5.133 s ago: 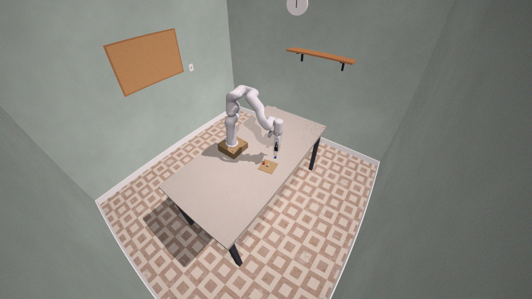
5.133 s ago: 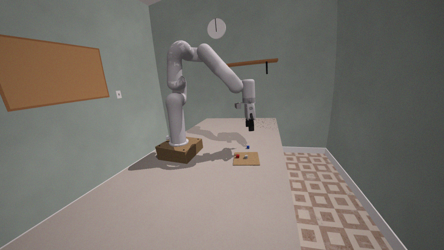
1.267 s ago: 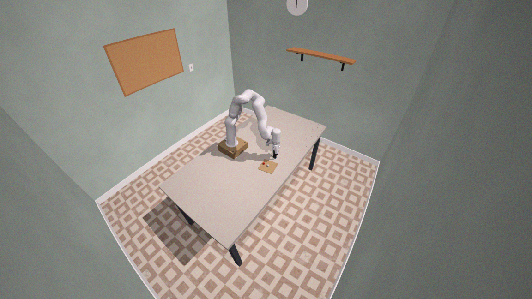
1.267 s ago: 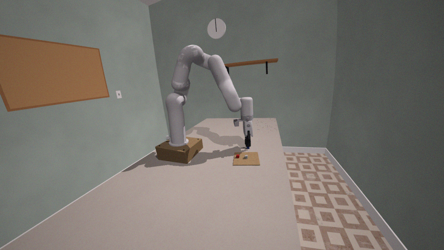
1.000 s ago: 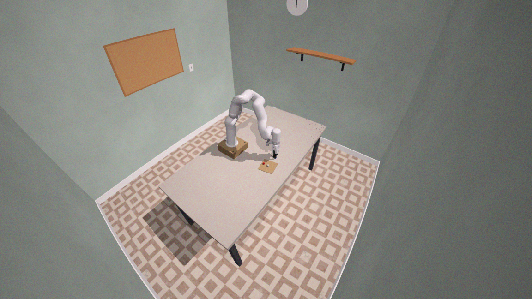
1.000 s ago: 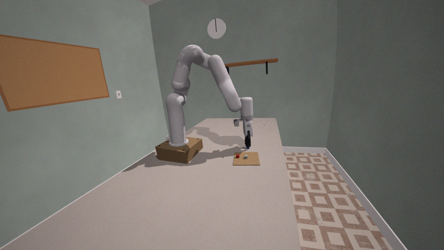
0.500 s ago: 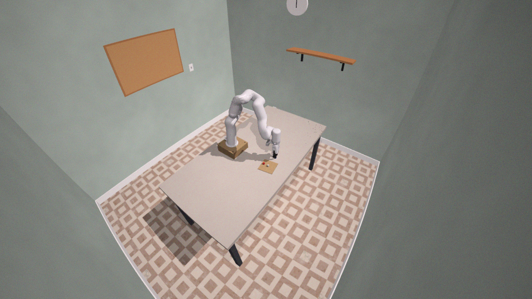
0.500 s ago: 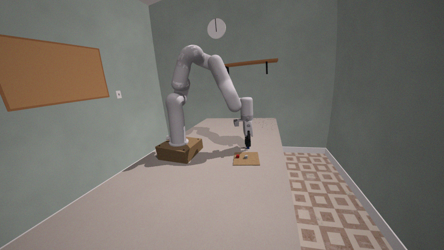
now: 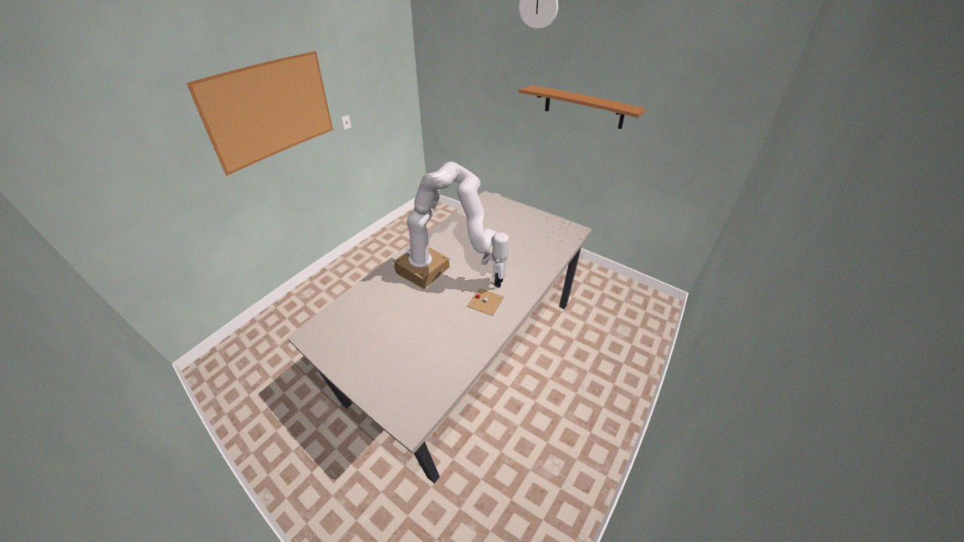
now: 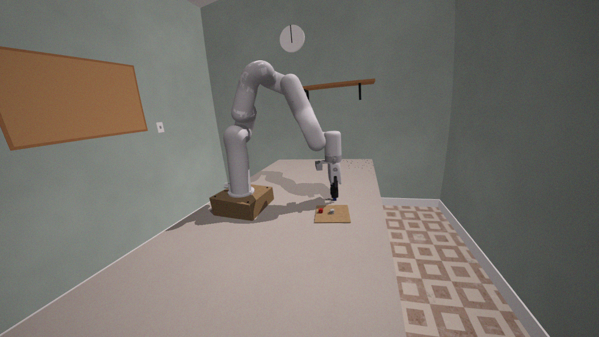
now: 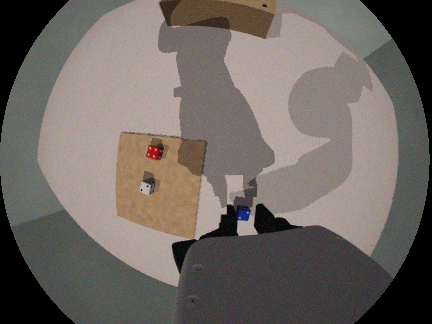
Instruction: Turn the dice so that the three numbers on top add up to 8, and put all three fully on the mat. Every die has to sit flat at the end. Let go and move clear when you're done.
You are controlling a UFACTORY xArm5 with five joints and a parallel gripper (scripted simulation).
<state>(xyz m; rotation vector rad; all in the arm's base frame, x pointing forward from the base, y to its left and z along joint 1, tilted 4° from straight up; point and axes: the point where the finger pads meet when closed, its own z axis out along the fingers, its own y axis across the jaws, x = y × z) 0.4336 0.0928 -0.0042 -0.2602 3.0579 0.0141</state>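
Observation:
The tan mat (image 9: 489, 309) (image 10: 340, 218) (image 11: 170, 212) carries a red die (image 9: 478, 295) (image 10: 321, 210) (image 11: 155, 152) and a white die (image 9: 485, 299) (image 10: 331, 211) (image 11: 147, 187). In the wrist view the red die shows four pips and the white die two on the faces toward the camera. A blue die (image 10: 334, 199) (image 11: 243, 214) is off the mat, between the fingers of my gripper (image 9: 497, 284) (image 10: 334, 197) (image 11: 243, 215). The gripper is partly open and points down, with a gap beside the die at the right finger. The blue die's top number is unclear.
The arm stands on a wooden base block (image 9: 411, 274) (image 10: 232, 208) (image 11: 250, 21), away from the mat. The table's long edge (image 10: 382, 222) runs beyond the mat on the side away from the base. The arm's shadow covers one mat corner.

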